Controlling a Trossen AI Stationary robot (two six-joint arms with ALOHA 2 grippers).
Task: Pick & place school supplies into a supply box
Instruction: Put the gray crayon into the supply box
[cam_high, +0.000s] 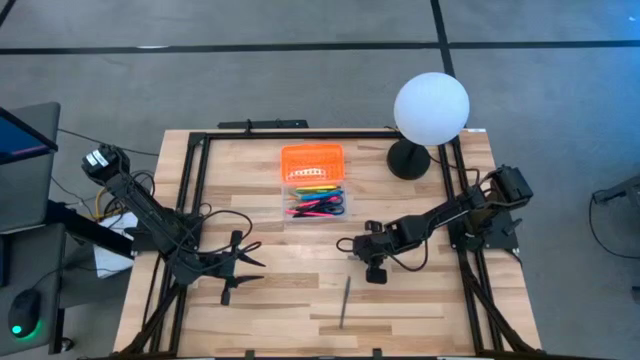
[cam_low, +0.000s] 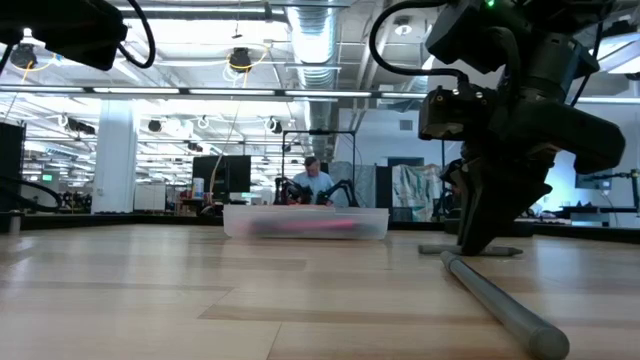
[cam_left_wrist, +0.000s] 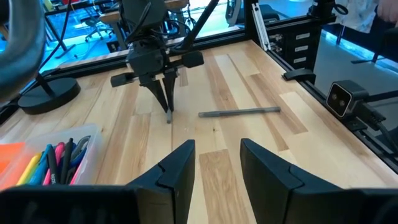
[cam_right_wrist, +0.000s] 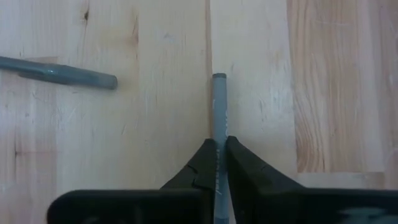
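Right gripper (cam_right_wrist: 219, 163): fingers pinched shut on a short grey pen (cam_right_wrist: 219, 112) that lies flat on the table (cam_high: 420, 300).
Long grey pen (cam_high: 345, 301): lies loose near that gripper, not touching it.
Box (cam_high: 316, 196): farther off, lid open, coloured pens (cam_high: 318, 207) inside.
Left gripper (cam_left_wrist: 214, 165): fingers apart, empty, near the table's left side.

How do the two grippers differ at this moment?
The left gripper stands open and empty; the right gripper is shut on a thin grey pen. The left gripper hangs raised over the table's left side; the right gripper points down near its middle. Both are dark and two-fingered.
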